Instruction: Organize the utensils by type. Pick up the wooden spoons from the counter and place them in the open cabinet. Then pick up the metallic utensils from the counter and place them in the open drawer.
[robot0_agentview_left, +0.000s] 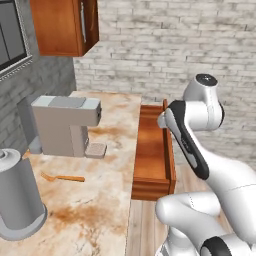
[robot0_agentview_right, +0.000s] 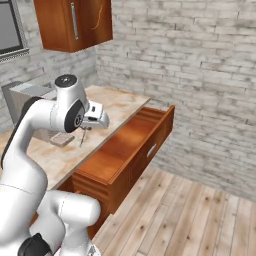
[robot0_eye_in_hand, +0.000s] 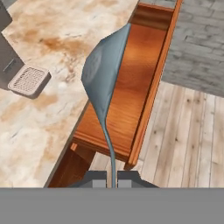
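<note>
The drawer (robot0_agentview_left: 152, 150) stands pulled out from the edge of the surface (robot0_agentview_left: 95, 200); its smooth wood bottom is what lies directly below the claw (robot0_eye_in_hand: 111, 178) in the hand view, and no utensil can be made out resting on it. The wall cabinet (robot0_agentview_left: 62, 26) hangs high above and to the left of the claw; its inside cannot be seen from these angles.

The claw is clenched on the thin handle of a grey metal spoon (robot0_eye_in_hand: 103, 76), whose bowl hangs ahead of the fingertips over the drawer's near side, where the drawer meets the surface edge. In the right base view the spoon (robot0_agentview_right: 83, 136) hangs as a thin sliver beneath the hand.

The arm is folded, its upper link raised and the hand reaching out level above the surface edge, pointing downward.

Left of the claw on the surface stand a grey coffee machine (robot0_agentview_left: 65, 125) with its drip tray (robot0_eye_in_hand: 28, 81), and nearer the base a grey paper towel holder. One wooden spoon (robot0_agentview_left: 62, 177) lies flat between them, well apart from the claw.
</note>
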